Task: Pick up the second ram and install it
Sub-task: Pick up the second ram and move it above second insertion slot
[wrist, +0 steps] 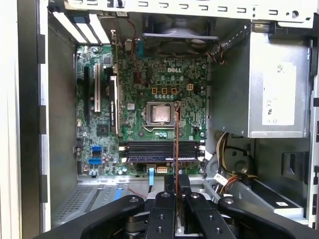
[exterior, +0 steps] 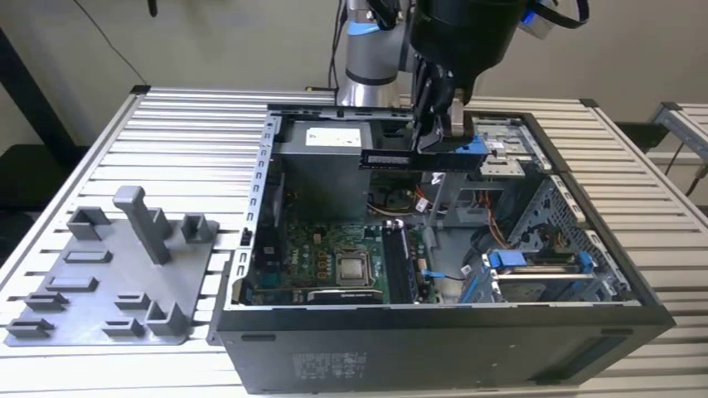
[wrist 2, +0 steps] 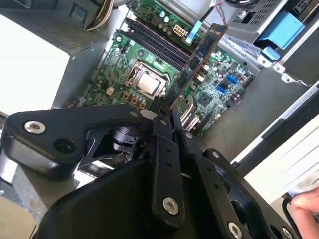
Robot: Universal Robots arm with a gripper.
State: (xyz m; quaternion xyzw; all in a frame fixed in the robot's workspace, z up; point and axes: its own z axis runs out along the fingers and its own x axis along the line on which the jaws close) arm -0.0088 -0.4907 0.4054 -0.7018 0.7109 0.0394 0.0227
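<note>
Clamping the second ram [exterior: 400, 159] near its middle above the open case [exterior: 443, 348], gripper [exterior: 445, 151] holds it crosswise to the memory slots [wrist: 159, 149]; I'd judge squaring it parallel and level matters most.

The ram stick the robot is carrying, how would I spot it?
Find the open black computer case on the slatted table. Above it the hand pinches a thin dark ram stick, held level in the air, not seated on the green board.
</note>
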